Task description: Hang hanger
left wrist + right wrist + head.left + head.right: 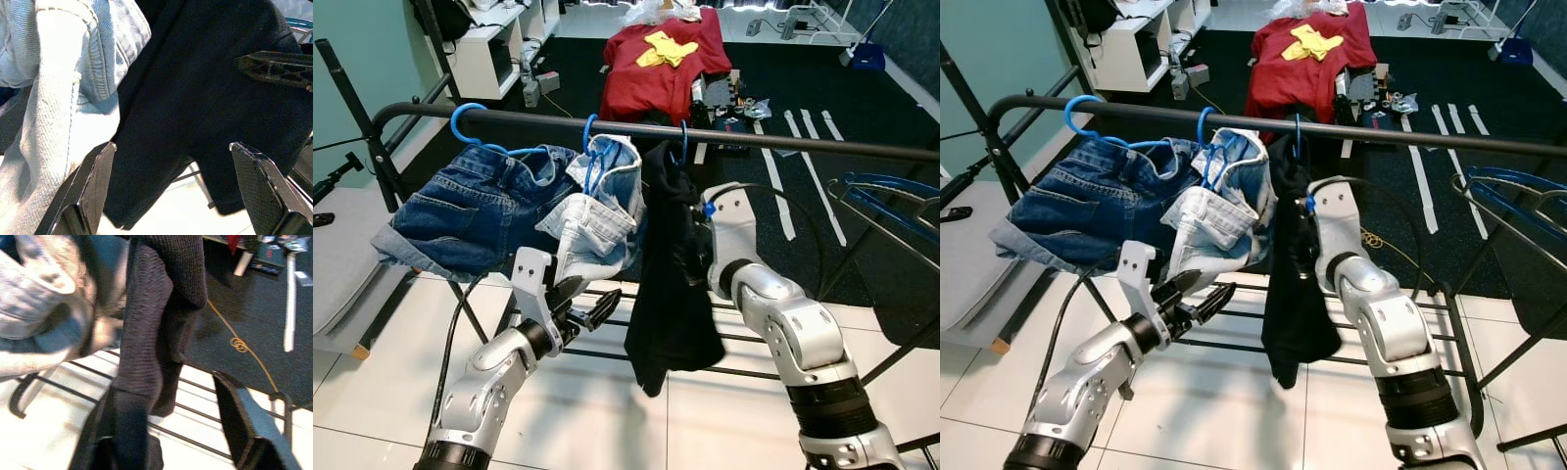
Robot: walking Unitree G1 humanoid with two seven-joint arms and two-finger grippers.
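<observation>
Left eye view: black garment (pixel 671 264) hanging off the rail (pixel 783 142) on a blue hanger (pixel 683 137), hook already over the bar, so hang looks done or nearly so. Right claw (pixel 697 240) tucked in at the garment's 3 o'clock edge, up near the hanger, probably steadying it until the hook seats. Finger spread not readable here. Left claw (pixel 590 311) low at the garment's 8 o'clock, pointed at the hem, apart from the cloth. Dark denim shorts (pixel 470 211) and light denim piece (pixel 597 211) on their own blue hangers at the black garment's 9 o'clock, crowded close, hence little room for the hook.

Right eye view: same layout. Left claw (pixel 1197 304) fingers spread apart at the tips here, nothing between them. Red shirt (pixel 1307 49) on the floor at 12 o'clock beyond the rail, well apart, not part of this.

Left wrist view: left claw (pixel 171 191) fingers (pixel 95 181) clearly spread, empty, black garment (pixel 205 112) ahead between them with light denim (pixel 63 98) beside. Looks staged to catch or pull the cloth straight.

Right wrist view: right claw fingers (pixel 244 426) spread, knit cloth of the black garment (pixel 146 323) lying against the other finger. Gripped or just draped, cannot tell. Rack bars (pixel 195 406) below.

Judgement: release and clear without dragging the hook off.
</observation>
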